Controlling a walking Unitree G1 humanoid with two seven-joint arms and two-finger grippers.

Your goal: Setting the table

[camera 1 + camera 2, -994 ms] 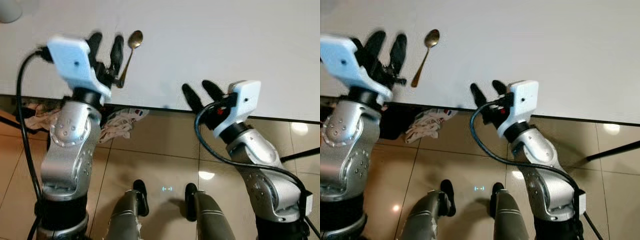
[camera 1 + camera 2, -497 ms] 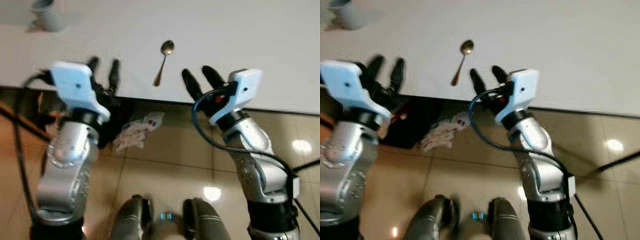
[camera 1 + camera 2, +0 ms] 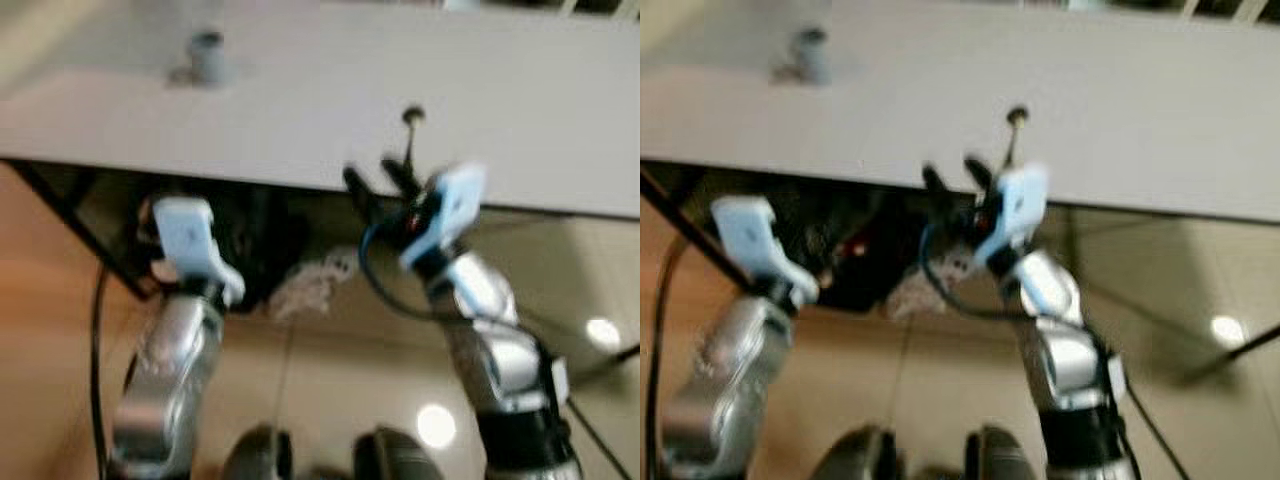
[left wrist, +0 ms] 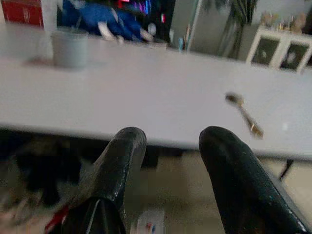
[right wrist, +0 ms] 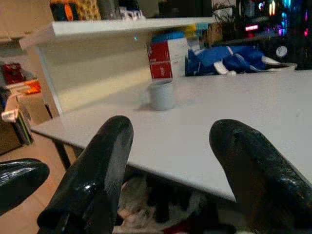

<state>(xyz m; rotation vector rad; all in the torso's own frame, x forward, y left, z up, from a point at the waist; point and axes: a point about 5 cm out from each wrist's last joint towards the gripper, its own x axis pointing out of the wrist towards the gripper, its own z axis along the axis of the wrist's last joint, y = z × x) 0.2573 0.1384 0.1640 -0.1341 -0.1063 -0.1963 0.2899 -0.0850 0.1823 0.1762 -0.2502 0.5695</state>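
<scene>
left eye view: blurred spoon [image 3: 412,117]

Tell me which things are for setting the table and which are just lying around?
For the job:
- spoon on the white table
- grey cup

Just lying about:
- crumpled cloth on the floor
- blue bag
- red box

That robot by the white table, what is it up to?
It is setting the table, and neither end effector holds anything. A spoon lies on the white table near its front edge, and a grey cup stands farther off. The right end effector is raised at the table's edge, fingers apart; the left end effector, also open, hangs lower.
</scene>
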